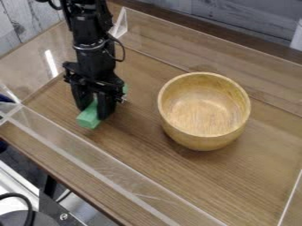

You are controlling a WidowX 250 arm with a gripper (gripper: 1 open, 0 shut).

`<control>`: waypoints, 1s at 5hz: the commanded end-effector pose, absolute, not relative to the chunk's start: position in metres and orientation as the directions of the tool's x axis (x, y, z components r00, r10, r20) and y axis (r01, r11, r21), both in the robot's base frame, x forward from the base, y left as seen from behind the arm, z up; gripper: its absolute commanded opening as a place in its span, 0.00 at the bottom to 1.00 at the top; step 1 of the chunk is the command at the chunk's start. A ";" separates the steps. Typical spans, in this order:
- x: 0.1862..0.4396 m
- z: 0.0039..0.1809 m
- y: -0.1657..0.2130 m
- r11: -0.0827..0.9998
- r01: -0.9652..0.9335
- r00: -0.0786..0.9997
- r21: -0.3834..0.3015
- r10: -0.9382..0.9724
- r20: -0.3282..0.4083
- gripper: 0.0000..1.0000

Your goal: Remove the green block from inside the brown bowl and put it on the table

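Note:
The green block (88, 118) hangs tilted at the tips of my gripper (94, 109), which points straight down and is shut on it, left of centre on the table (189, 181). The block's lower end is at or just above the tabletop; I cannot tell whether it touches. Well apart from the gripper, to its right, the brown bowl (203, 138) stands upright with nothing inside it.
Low clear acrylic walls run around the tabletop; the front wall (83, 157) passes close in front of the gripper. The black arm (88, 35) rises toward the top left. Bare wood lies between gripper and bowl.

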State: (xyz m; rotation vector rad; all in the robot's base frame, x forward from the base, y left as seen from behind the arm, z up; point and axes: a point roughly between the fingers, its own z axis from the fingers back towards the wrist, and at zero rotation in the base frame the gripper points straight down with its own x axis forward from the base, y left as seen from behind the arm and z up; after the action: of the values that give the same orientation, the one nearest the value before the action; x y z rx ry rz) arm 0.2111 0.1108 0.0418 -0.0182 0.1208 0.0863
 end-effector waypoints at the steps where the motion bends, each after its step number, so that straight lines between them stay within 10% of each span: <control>1: 0.223 0.057 0.118 0.995 -0.097 0.994 0.016 0.098 -0.049 0.00; 4: 0.225 0.049 0.115 0.995 -0.103 0.992 0.009 0.103 -0.069 0.00; 5: 0.224 0.052 0.114 0.994 -0.106 0.992 0.007 0.106 -0.072 1.00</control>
State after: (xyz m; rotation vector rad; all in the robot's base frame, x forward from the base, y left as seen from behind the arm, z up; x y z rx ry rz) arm 0.2111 0.1083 0.0382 -0.0242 0.1343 0.1108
